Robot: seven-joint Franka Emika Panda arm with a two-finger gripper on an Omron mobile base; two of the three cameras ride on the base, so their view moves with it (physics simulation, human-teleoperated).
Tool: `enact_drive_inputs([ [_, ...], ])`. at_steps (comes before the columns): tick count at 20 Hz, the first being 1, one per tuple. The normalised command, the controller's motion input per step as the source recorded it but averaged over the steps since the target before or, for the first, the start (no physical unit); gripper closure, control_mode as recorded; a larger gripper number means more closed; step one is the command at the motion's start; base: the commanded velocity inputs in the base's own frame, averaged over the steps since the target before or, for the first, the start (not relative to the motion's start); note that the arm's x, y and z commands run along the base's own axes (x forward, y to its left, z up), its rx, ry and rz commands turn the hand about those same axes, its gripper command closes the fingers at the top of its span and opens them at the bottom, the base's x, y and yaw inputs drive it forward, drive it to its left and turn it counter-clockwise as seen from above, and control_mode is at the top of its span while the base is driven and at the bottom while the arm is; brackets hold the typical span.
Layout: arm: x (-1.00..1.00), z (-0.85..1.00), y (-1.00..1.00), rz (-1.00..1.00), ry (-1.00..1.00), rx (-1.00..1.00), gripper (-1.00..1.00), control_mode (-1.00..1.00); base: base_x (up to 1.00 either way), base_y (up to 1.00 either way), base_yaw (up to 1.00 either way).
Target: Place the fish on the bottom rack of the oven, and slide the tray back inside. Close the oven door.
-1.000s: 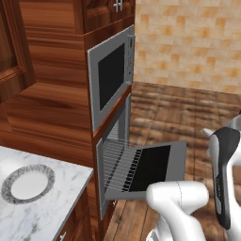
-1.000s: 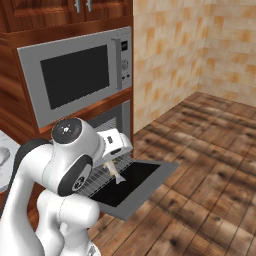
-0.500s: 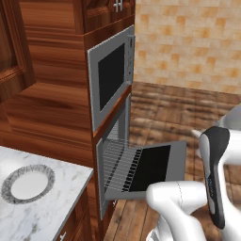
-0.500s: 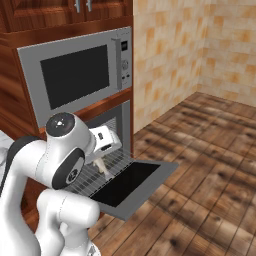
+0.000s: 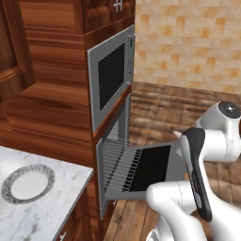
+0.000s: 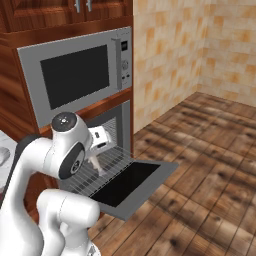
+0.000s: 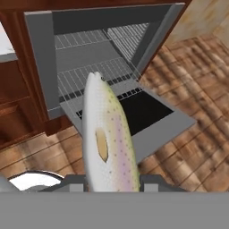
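fish (image 7: 107, 143) nearer the oven (image 7: 89, 58) now

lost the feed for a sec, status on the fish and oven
Tool shut on long pale speckled fish. Grey glass-windowed oven door down flat, silver wire rack pulled out over it. Nothing on the rack.

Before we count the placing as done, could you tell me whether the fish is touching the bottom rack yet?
Apart. In the hand view the fish hangs from the gripper, with the open oven door and bottom rack well beyond it.
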Motion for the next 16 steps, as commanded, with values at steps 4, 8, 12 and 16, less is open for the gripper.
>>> enact_drive_inputs([
  [4,0.29,-0.67,0.11,-0.09,0.00,0.07,1.00,-1.00,0.00,0.00,0.00],
  [8,0.16,-0.63,0.00,-0.13,-0.03,0.07,1.00,-1.00,0.00,0.00,0.00],
  [12,0.16,-0.33,0.00,-0.18,-0.03,0.09,1.00,-1.00,0.00,0.00,0.00],
  [16,0.20,-0.18,0.00,-0.03,-0.07,0.06,1.00,-1.00,0.00,0.00,0.00],
])
